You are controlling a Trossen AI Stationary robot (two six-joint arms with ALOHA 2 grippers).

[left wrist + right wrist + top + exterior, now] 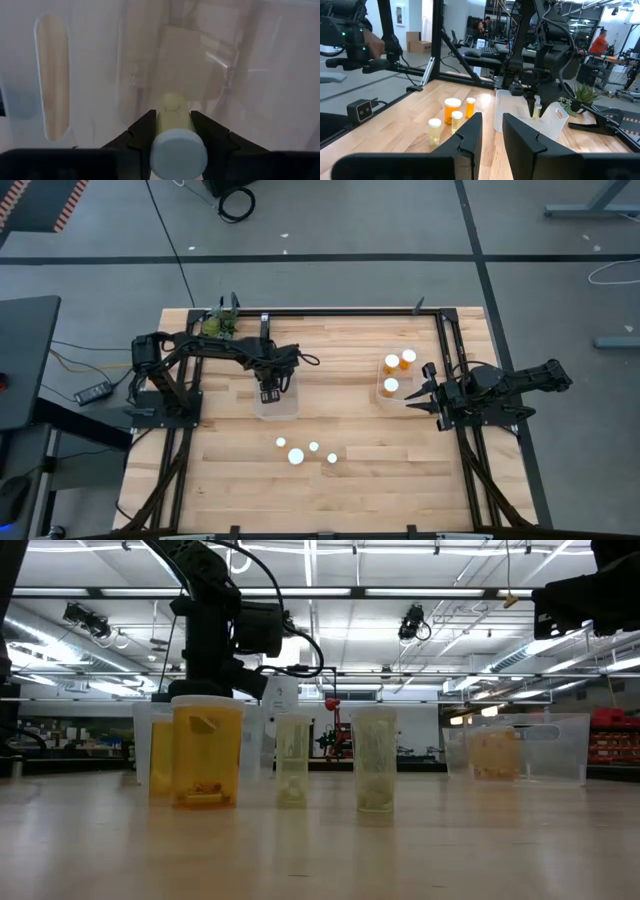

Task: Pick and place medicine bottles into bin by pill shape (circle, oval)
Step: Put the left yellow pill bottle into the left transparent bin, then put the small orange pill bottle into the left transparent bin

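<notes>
My left gripper (pixel 270 392) points down over a clear bin (pixel 292 410) at the table's middle left, shut on a small pale-yellow bottle with a white cap (pixel 173 127). It also shows in the right wrist view (pixel 535 111). Several white-capped bottles (pixel 296 456) stand upright on the table, nearer than that bin; the low view shows an amber one (pixel 207 755) and pale ones (pixel 375 765). A second clear bin (pixel 381 393) at the right holds three bottles (pixel 391 385). My right gripper (pixel 418 392) is mostly shut and empty beside that bin's right side. My left gripper pinches the bottle's pale body (pixel 172 112) between its two fingers (pixel 142 132), just below the white cap (pixel 178 152). The fingers come from above, pointing down, and lie along the bottle. The bottle hangs upright, cap up, over the bin's inside, clear of the table.
A small green plant (pixel 218 325) stands at the table's far left corner. A black frame runs along the table's far and right edges (pixel 445 340). Bare wood lies between the two bins and near the front edge. People show in the room beyond (pixel 600 40).
</notes>
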